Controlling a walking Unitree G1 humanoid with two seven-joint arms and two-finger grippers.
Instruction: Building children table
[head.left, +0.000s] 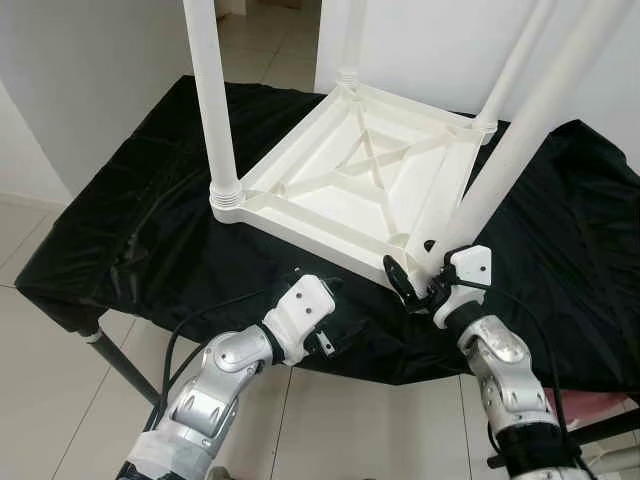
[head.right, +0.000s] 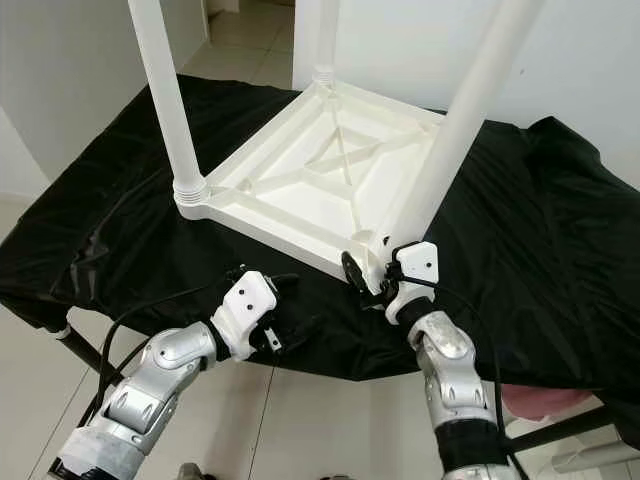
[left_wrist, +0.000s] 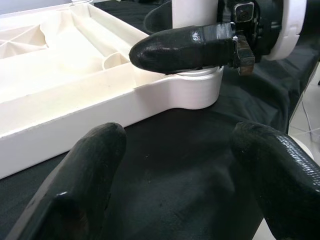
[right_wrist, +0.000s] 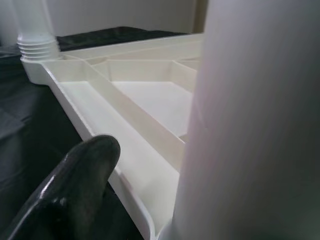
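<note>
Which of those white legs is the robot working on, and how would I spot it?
Look at the black-draped work table, where the white children's tabletop lies upside down with its legs pointing up. The leg in question stands at the corner nearest the robot, on its right. Unlike the others, it has the right gripper open around its base.

Left end effector (left_wrist: 175, 165) fingers spread, low, arm bent. Right end effector (head.left: 418, 282) fingers open, arm raised forward.

Four upright legs (head.left: 214, 100) around open tabletop underside (head.left: 350, 175)
</note>
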